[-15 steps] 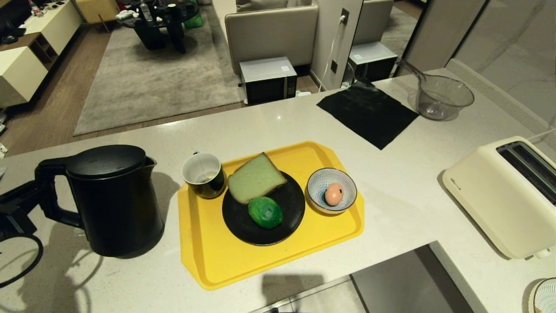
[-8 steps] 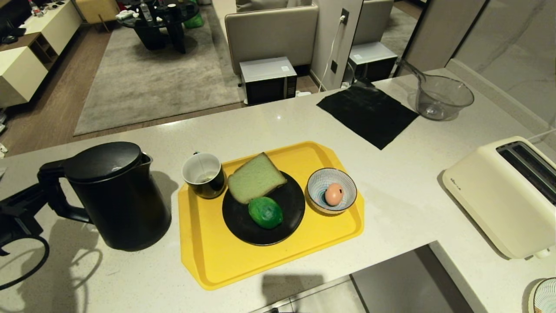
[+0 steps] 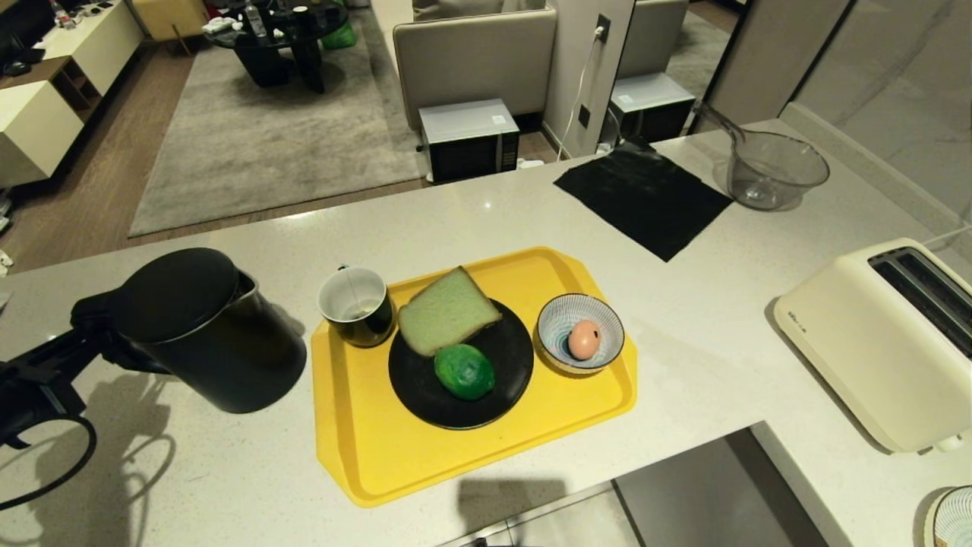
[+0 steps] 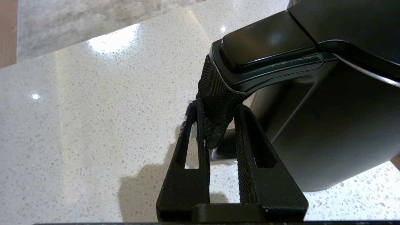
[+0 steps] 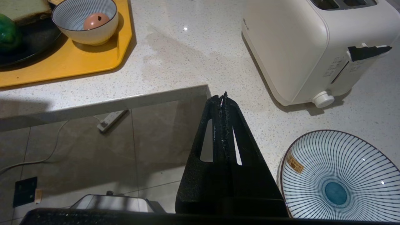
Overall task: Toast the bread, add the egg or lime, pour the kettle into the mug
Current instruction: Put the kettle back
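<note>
Since a second ago the kettle (image 3: 209,330) has come down toward the countertop (image 3: 706,334) and tipped back away from the tray, its lid now leaning away from the mug (image 3: 357,305) and its base close to the stone. Clamped on the textured kettle handle (image 4: 215,115) is the left gripper (image 4: 218,109), at the counter's left edge; its two fingers pinch the grip from either side just under the lid hinge. Off the counter's near right corner, the right gripper (image 5: 223,100) hangs parked over the floor with its fingers pressed together, holding nothing.

Pouring looks over: the spout is not over the mug, which stands at the far left corner of the yellow tray (image 3: 364,456), a tea-bag string draped inside. Beside it the black plate (image 3: 501,395) carries the bread (image 3: 444,310) and the lime (image 3: 464,371), so those steps seem settled. An egg (image 3: 583,339) sits in the striped bowl (image 3: 607,315) by the tray's right edge. At the right edge of the counter, the toaster (image 3: 850,327) has empty slots
</note>
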